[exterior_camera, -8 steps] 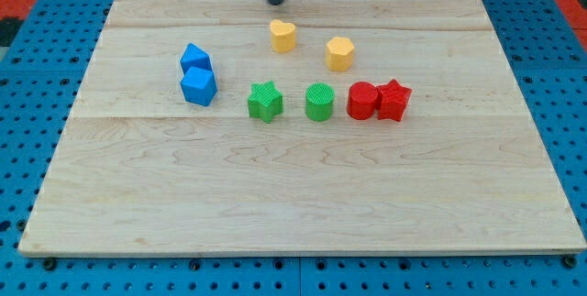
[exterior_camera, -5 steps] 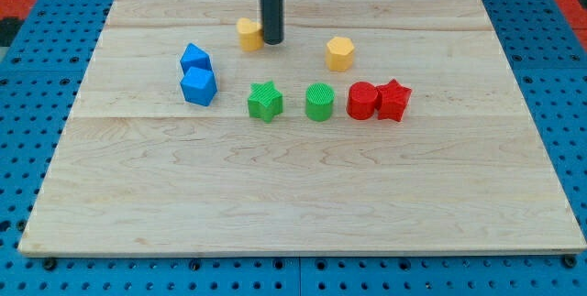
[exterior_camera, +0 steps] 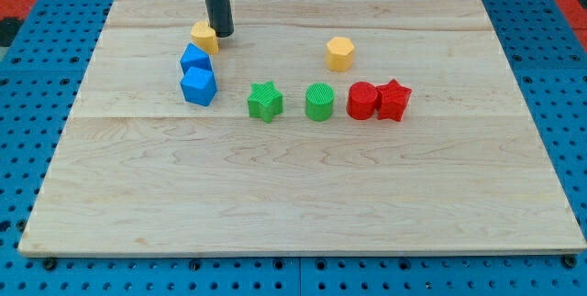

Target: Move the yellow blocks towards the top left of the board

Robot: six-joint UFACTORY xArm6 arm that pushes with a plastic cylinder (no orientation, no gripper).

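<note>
My tip rests on the board against the right side of a yellow heart-shaped block in the upper left part of the board. That block sits just above and touching the upper of two blue blocks. A second yellow block, a hexagon, stands apart at the view's upper right of centre, well to the right of my tip.
The lower blue block sits under the first. A green star, a green cylinder, a red cylinder and a red star form a row across the middle. The wooden board lies on a blue pegboard.
My tip has moved left, pushing the yellow heart block leftward until it reached the upper blue block. The yellow hexagon and the other blocks have not moved.
</note>
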